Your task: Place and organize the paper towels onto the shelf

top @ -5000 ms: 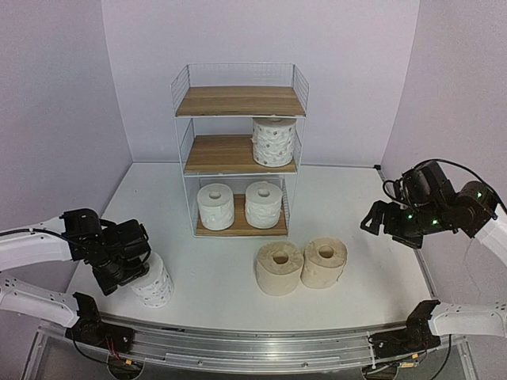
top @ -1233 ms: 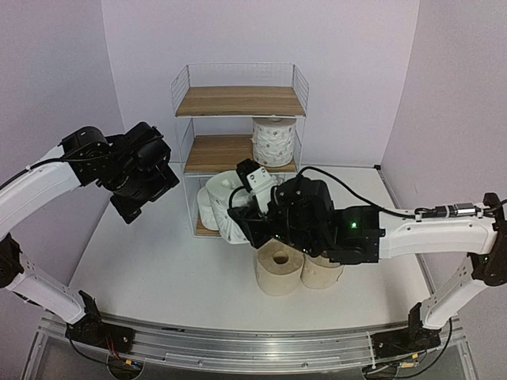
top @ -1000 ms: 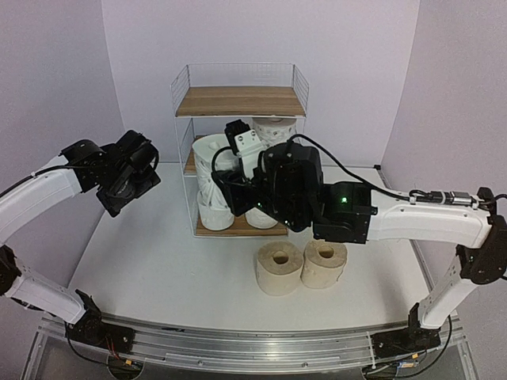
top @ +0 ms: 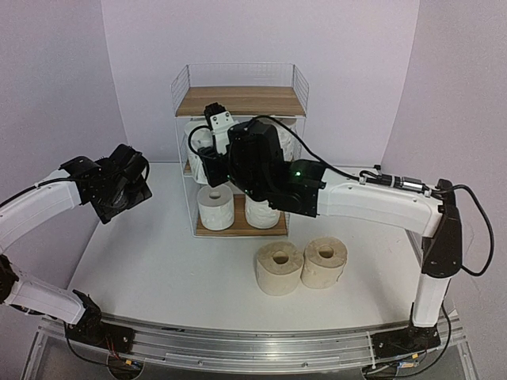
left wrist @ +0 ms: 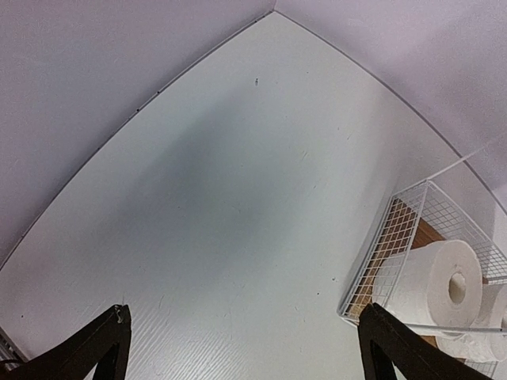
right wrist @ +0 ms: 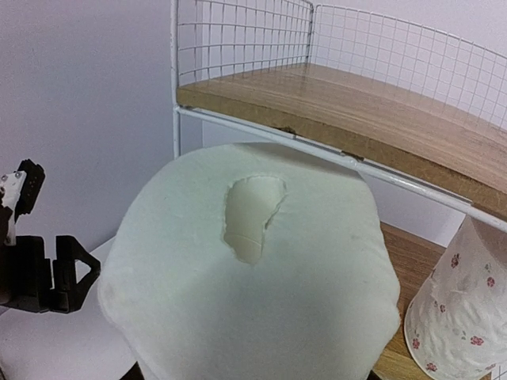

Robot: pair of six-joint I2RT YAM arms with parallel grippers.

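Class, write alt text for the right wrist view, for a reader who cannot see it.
A white paper roll with a squashed core fills the foreground, in front of the wire shelf. A flower-printed roll stands on the middle board at right.

White table [top: 178, 273], few small specks, under pale lilac walls [top: 356, 71]; aluminium rail [top: 238, 347] along near table edge.

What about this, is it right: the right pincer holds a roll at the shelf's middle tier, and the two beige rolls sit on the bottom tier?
No. The top external view shows the two beige rolls on the table, in front of the shelf, not on its bottom tier. The right pincer does hold a roll at the middle tier.
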